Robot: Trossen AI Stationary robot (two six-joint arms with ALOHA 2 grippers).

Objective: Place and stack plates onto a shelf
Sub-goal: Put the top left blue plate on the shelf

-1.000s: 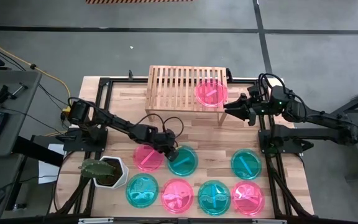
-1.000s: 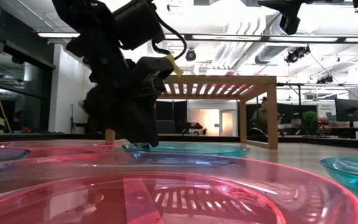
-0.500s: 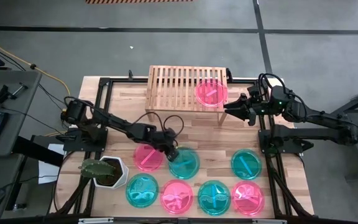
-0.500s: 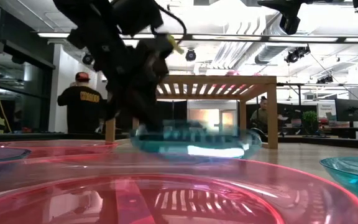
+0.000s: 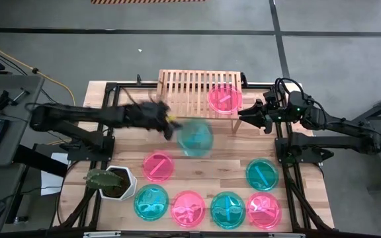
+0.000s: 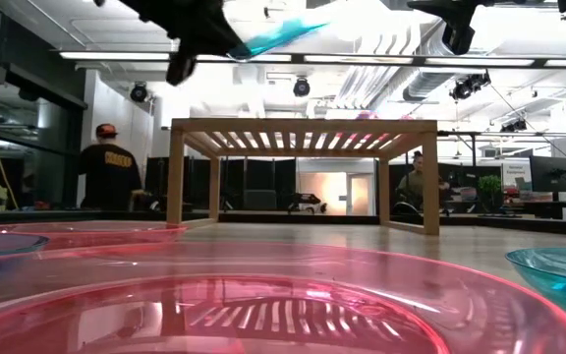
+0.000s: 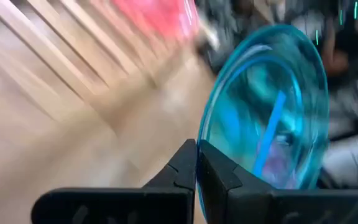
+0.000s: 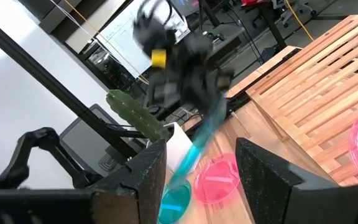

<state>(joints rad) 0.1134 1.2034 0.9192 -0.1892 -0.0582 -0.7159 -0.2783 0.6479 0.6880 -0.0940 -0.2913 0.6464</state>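
My left gripper (image 5: 170,127) is shut on a teal plate (image 5: 195,137) and carries it in the air just in front of the wooden shelf (image 5: 184,84). The plate also shows in the left wrist view (image 7: 266,106) and the low view (image 6: 281,35). One pink plate (image 5: 224,98) lies on the shelf's right part. Six more plates lie on the table: pink (image 5: 158,166), teal (image 5: 262,174), teal (image 5: 151,201), pink (image 5: 188,207), teal (image 5: 227,209), pink (image 5: 264,209). My right gripper (image 5: 242,114) waits open beside the shelf's right end. My left gripper pinches the teal plate's rim (image 7: 205,138) between its two fingers, at the edge nearest the arm. The fingers come from the table's left, roughly level. The plate is lifted clear of the table and juts out beyond the fingers, tilted.
A white hexagonal pot with a plant (image 5: 113,182) stands at the table's near left. The shelf's left part (image 5: 177,92) is bare slats. A person in a dark shirt (image 6: 106,177) stands in the room behind the table. Black frame rails run along both table sides.
My left gripper, shut on the teal plate's rim, has lifted the plate off the table beside the pink plate and swung it up and toward the far edge, to the front of the shelf. The plate has tipped from flat to tilted. My right arm has kept still.
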